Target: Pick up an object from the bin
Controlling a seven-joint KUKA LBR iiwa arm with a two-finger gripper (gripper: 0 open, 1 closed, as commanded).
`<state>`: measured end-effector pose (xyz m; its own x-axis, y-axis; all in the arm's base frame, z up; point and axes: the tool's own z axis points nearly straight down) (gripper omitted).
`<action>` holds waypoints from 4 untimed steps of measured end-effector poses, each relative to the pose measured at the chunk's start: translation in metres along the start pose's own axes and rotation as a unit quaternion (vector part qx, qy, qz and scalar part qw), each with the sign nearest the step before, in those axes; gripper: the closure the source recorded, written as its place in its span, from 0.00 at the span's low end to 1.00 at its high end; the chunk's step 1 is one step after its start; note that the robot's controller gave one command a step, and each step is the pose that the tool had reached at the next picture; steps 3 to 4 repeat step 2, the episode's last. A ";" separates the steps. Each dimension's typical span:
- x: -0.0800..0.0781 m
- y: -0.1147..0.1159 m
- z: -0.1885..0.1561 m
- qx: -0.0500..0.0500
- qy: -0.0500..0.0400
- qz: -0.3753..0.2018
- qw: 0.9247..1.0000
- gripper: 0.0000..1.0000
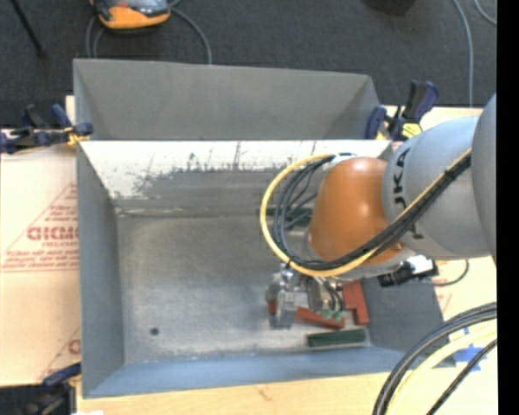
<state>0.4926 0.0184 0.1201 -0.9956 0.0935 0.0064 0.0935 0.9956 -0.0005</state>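
My gripper [287, 301] is low over the bin floor near the front right corner, under the orange wrist cover. Right beside it on the floor lies a flat red piece [314, 317] with a green tip. A red-brown block [356, 303] sits just to the right of that, partly hidden by the arm. A dark green bar [336, 338] lies flat along the front wall, just below the gripper.
A small dark speck [153, 331] lies on the floor at the front left. The arm and its cable loops cover the right part of the bin. The front and right walls stand close to the gripper.
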 end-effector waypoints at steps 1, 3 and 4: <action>0.000 -0.020 -0.069 0.000 -0.002 -0.014 1.000 1.00; -0.023 -0.007 -0.118 0.001 -0.004 -0.101 0.995 1.00; -0.023 -0.007 -0.118 0.001 -0.004 -0.101 0.995 1.00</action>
